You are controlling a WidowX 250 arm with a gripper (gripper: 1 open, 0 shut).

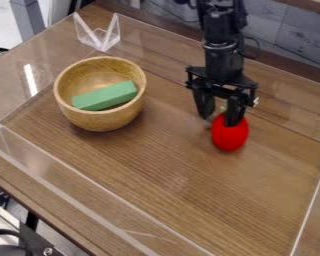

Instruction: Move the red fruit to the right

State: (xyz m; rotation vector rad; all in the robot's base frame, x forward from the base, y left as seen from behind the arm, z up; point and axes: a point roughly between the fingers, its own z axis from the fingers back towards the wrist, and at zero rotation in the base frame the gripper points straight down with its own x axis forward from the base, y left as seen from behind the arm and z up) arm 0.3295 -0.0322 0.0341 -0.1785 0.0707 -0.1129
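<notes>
**Red fruit set down at right, jaws parted above it**

Red fruit, a small matte rounded toy [228,133], sits on the right-hand part of the brown wood-grain tabletop [163,190], well apart from the bowl on the left.

Inspection runs from the largest item down. The tabletop is ringed by a low clear plastic wall [16,150]. Standing over the right side is the black robot arm [220,40], reaching almost straight down. At left rests a round light wooden bowl [100,93], upright, with a flat green block [105,96] lying inside it. At the arm's lower end, the black two-fingered gripper [224,113] has its jaws spread, one finger to each side of the fruit's top. Whether either finger touches the fruit cannot be told from this view. The fruit appears to rest on the wood by its own weight, so the tool reads as released, not clenched.

Judgement on progress: the placing step looks to be in hand and the task is near done. The next move calls for a straight lift clear, without nudging the fruit; being rounded, it could roll if clipped.
</notes>
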